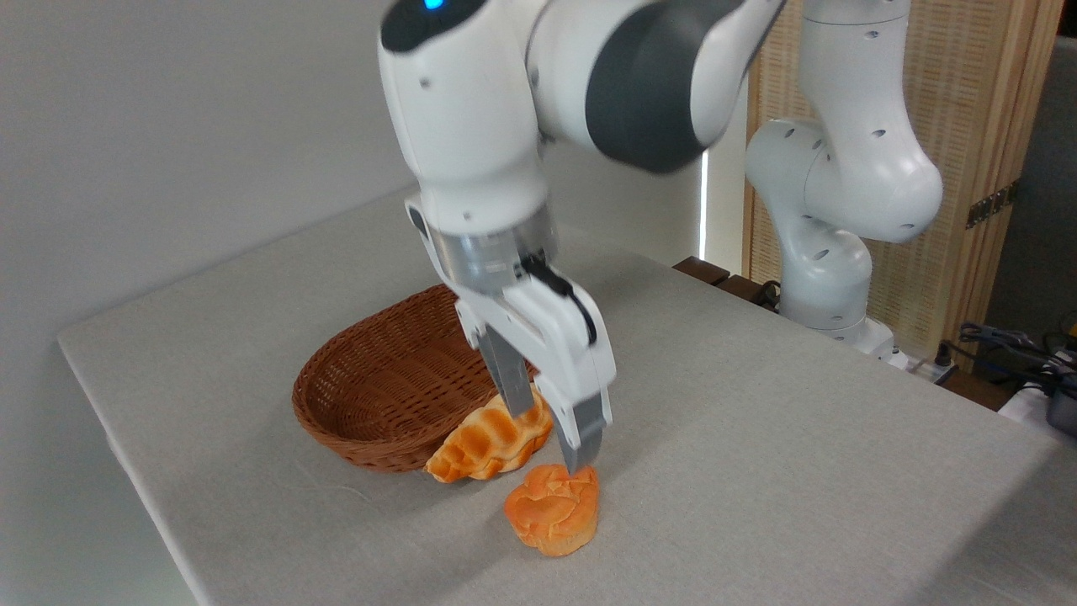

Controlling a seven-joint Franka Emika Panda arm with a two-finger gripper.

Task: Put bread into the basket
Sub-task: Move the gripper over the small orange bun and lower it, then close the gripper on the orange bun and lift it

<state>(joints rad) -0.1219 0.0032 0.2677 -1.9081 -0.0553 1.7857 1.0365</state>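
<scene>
The bread [553, 509], a small orange-golden bun with a lumpy top, lies on the grey table near the front. My gripper [551, 433] hangs just above and behind it, open, with nothing between its fingers; the right fingertip [580, 450] sits close over the bun's top. The brown wicker basket [379, 383] rests on the table behind and to the left, its inside empty where it shows. The gripper hides part of the basket's right rim.
A longer ridged croissant-shaped loaf [488, 442] leans against the basket's front right wall, right beside the bun and under the left finger. The arm's white base [829, 252] stands at the back right. Table edges run at the left and back right.
</scene>
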